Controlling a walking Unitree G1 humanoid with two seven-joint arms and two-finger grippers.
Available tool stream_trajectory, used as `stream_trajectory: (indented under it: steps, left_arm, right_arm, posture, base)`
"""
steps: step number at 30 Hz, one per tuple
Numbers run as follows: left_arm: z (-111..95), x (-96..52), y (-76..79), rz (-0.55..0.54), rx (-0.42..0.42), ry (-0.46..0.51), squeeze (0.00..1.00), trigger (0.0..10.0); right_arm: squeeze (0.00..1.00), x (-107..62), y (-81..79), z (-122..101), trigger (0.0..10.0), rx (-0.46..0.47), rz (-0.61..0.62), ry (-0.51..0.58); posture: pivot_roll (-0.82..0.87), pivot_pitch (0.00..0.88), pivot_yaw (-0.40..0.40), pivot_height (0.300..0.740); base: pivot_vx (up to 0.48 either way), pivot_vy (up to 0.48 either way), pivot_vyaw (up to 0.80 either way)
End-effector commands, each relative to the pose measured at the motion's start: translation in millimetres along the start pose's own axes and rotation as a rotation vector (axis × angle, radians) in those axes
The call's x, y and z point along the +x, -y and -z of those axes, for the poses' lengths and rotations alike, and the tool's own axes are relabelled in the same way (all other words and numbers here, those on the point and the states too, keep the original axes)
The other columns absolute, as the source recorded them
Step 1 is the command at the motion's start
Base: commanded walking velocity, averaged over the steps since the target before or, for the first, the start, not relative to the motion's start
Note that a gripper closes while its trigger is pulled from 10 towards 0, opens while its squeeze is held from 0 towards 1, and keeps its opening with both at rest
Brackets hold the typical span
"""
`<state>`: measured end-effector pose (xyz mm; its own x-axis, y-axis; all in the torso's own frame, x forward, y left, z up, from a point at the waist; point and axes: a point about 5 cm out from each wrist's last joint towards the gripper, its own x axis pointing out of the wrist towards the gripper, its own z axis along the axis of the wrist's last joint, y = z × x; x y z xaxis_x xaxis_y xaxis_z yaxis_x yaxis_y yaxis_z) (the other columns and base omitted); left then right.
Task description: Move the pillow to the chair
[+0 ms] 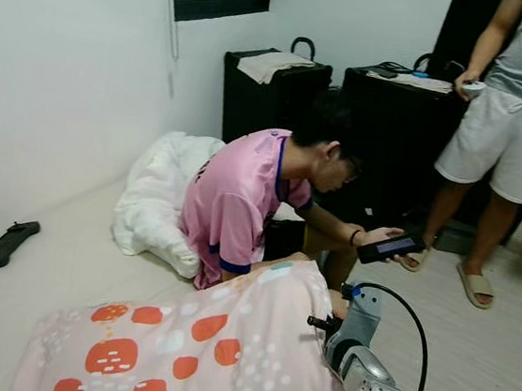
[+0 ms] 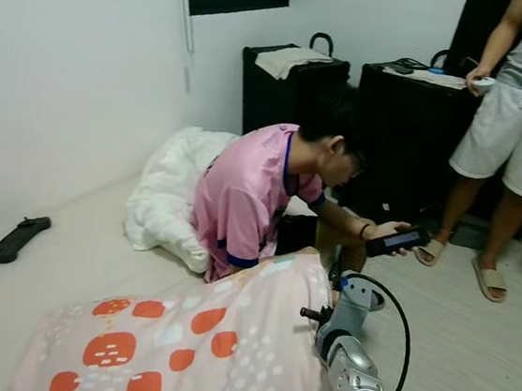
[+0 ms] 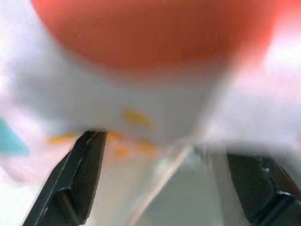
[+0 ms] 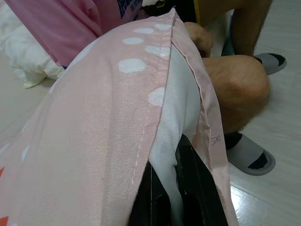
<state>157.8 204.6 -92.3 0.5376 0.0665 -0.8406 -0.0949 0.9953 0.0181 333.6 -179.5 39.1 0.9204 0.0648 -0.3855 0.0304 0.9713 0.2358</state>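
The pillow [image 1: 196,349], in a pink cover printed with orange-red blobs and white dots, lies at about six o'clock in the head camera's view, held up in front of the robot over the pale bed [image 1: 64,267]. The right gripper [image 4: 176,186] comes in from about five o'clock, its silver arm and black cable alongside the pillow's right edge; in the right wrist view its black fingers [image 4: 195,183] are clenched on a fold of the pillow's white inner fabric beside the open seam of the cover. The left gripper [image 3: 164,174] is pressed right up against the pillow, and in its blurred wrist view the two fingers [image 3: 77,176] stand spread apart, with pillow cloth at their tips; whether they grasp it I cannot tell. At twelve o'clock from the pillow a person in a pink shirt [image 1: 241,203] sits, holding a dark phone [image 1: 390,248]. A white duvet [image 1: 157,198] is bunched behind that person at about eleven o'clock. Two black suitcases [image 1: 273,88] stand against the wall, and a second person in white shorts [image 1: 508,139] stands at about one o'clock. A black object [image 1: 7,243] lies on the bed at nine o'clock.
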Motion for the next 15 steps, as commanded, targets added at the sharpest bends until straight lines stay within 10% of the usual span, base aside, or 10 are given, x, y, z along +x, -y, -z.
stream_trajectory:
  steps: [1,8,15]
  left_arm:
    - [-24.7,1.2,-16.2,-0.035,-0.245,0.105,0.0,10.0]
    - [-65.0,-2.3,-50.6,-0.032,-0.687,0.271,0.0,10.0]
    - [-31.5,-7.3,-65.9,-0.043,-0.936,0.153,0.0,10.0]
  right_arm:
    - [0.0,0.2,0.4,-3.1,10.0,-0.023,0.003,0.025]
    - [0.0,-0.2,0.1,-1.4,10.0,-0.025,0.005,0.025]
    - [0.0,-0.7,0.0,0.7,10.0,-0.027,0.015,0.026]
  posture:
    - [-0.03,0.036,0.017,0.74]
    - [-0.03,0.042,0.024,0.74]
    - [-0.03,0.048,0.035,0.74]
  base:
    - [0.0,0.0,0.0]
    - [0.0,0.0,0.0]
    - [0.0,0.0,0.0]
